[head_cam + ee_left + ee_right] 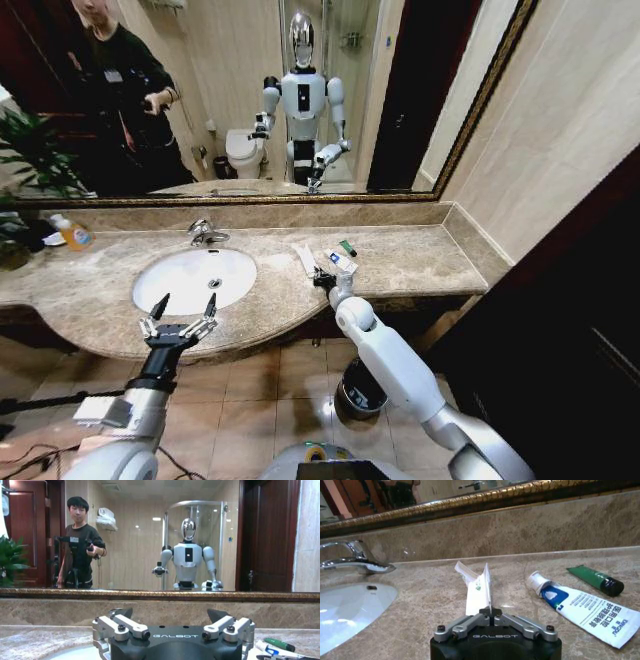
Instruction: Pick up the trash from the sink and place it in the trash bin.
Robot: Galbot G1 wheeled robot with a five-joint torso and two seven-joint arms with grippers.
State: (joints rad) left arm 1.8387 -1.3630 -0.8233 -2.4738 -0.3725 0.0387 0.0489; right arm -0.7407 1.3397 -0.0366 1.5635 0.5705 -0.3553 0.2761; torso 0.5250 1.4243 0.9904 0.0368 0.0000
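The right hand (322, 281) is low over the bench (420, 262), just right of the sink (193, 279); in the right wrist view its two fingers (492, 612) are pressed together on the near end of a flat white packet (479, 588), and the packet lies on the marble and points away toward the mirror (330, 100). A thin white stick (461, 569) lies touching the far end of the packet, at a slant. Just right of the packet lies a white tube with blue marks (585, 609), with its cap end toward the wall; a small green tube (595, 580) with a black cap lies beside it, a bit farther back and to the right. All of these bits of trash sit on the bench, between the sink and the right end of the bench.

The left hand (180, 318) is held up at the near edge of the bench, in front of the sink; its fingers (158, 304) are spread wide apart and hold nothing.

The sink is a white oval bowl with a shiny faucet (206, 233) at its far side. A clear bottle of orange liquid (72, 233) stands on the far left of the bench, near a green plant (30, 150). The trash bin (361, 390) stands on the tiled floor (250, 400) under the bench, below the right arm; it is round and black with a shiny rim.
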